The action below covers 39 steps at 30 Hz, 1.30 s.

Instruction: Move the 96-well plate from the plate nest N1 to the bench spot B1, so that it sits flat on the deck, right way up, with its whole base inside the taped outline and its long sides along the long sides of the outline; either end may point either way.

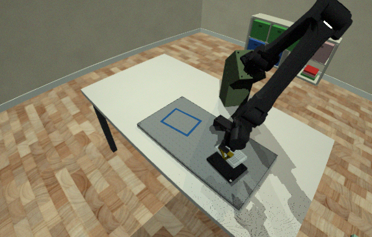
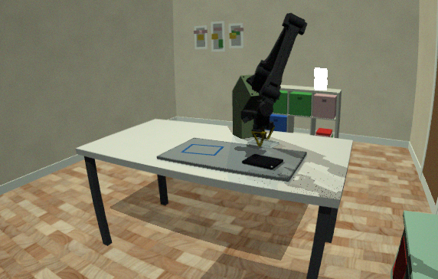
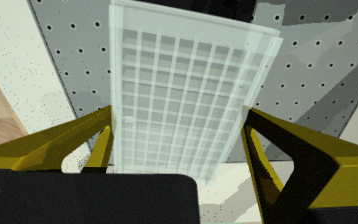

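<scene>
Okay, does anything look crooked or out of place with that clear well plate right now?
The clear 96-well plate is clamped between the yellow gripper fingers, lifted off the black plate nest and skewed to it. That fits mid-transfer; nothing looks spilled or damaged.

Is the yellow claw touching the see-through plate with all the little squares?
Touching. In the wrist view, the yellow claw presses both long sides of the clear gridded plate.

A matte black, blocky arm (image 1: pixel 288 62) with a small white mark near its elbow carries a yellow-fingered end effector (image 3: pixel 179 145).
</scene>
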Motion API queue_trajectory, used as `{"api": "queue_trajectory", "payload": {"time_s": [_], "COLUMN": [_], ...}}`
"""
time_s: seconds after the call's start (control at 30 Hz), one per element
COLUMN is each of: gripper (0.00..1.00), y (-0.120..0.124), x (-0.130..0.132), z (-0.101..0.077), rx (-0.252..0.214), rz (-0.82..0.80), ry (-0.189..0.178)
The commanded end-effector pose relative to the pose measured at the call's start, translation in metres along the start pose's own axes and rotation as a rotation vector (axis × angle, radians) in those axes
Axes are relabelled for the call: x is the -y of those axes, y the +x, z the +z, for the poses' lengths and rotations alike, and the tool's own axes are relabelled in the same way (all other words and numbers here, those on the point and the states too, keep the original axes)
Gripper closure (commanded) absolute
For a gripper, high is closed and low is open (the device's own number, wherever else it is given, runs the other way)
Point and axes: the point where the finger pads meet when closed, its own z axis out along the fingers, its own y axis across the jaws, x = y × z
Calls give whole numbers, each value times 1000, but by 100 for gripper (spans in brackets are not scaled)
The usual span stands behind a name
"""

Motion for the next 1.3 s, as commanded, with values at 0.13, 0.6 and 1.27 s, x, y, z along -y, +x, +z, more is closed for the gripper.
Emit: {"api": "queue_trajectory", "payload": {"time_s": [0.13, 0.6, 1.27], "gripper": [100, 100, 100], "y": [1, -49, -109], "x": [-3, 3, 11], "z": [-4, 1, 2], "rx": [-1, 7, 8], "rz": [13, -189, -188], "ry": [-5, -7, -7]}}
